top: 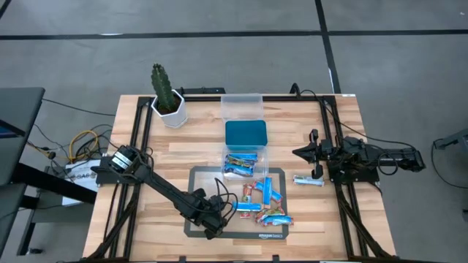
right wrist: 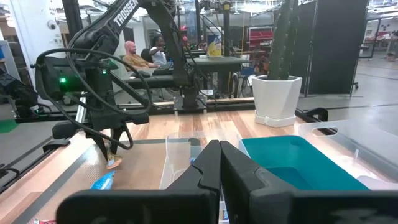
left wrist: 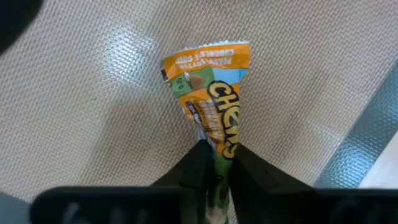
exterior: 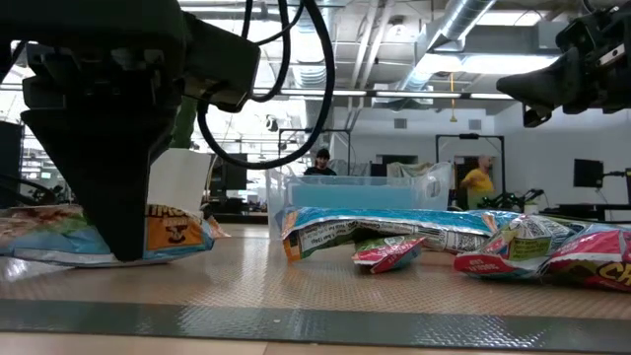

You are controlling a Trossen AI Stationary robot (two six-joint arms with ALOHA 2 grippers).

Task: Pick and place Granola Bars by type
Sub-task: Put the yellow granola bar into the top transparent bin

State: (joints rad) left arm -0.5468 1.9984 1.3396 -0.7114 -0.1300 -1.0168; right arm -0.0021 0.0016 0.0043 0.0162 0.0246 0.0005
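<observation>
Left claw (left wrist: 214,163) clenched on middle of orange-wrapped granola bar (left wrist: 211,93), down on grey mat (top: 201,183), apart from bar pile (top: 265,203). Grip is near bar's middle: lift straight, slow, so bar won't swing loose. You pick matching tub (top: 243,135) before carrying. Right claw (right wrist: 219,163) clenched, empty, waiting over counter (top: 175,150), right side.

My high camera looks straight down on the whole pale wooden slatted desk (top: 183,157). My low camera sits at desk level, facing the room. My left wrist camera hovers close over the grey woven mat (left wrist: 93,106), which the high view shares (top: 201,179).
</observation>
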